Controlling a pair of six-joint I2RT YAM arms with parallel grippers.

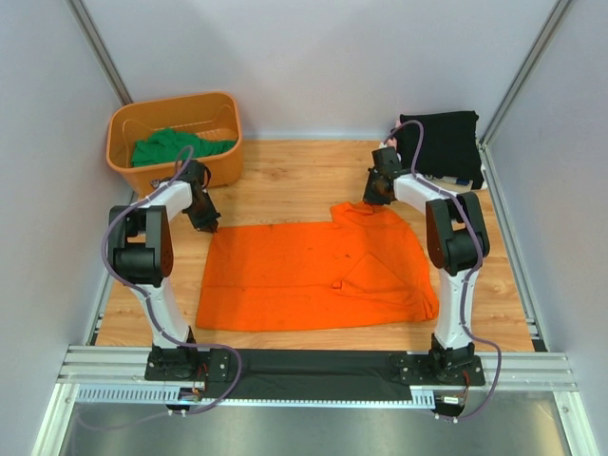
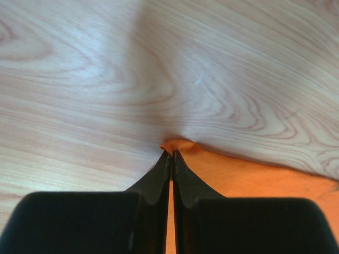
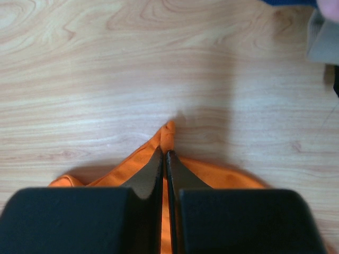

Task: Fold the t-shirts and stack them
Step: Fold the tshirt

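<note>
Orange t-shirt: you have it spread flat on the bench.
Left tool: pinched closed on the shirt's far left corner.
Right tool: pinched closed on its far right edge.

Left arm, right arm, both stretched forward, jaws pinched closed

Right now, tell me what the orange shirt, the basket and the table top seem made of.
Orange shirt: soft matte cloth; it creases and puckers where pinched.
Basket: stiff, faintly glossy, likely plastic; moulded rim.
Table top: smooth wood grain, maybe laminate.
</note>
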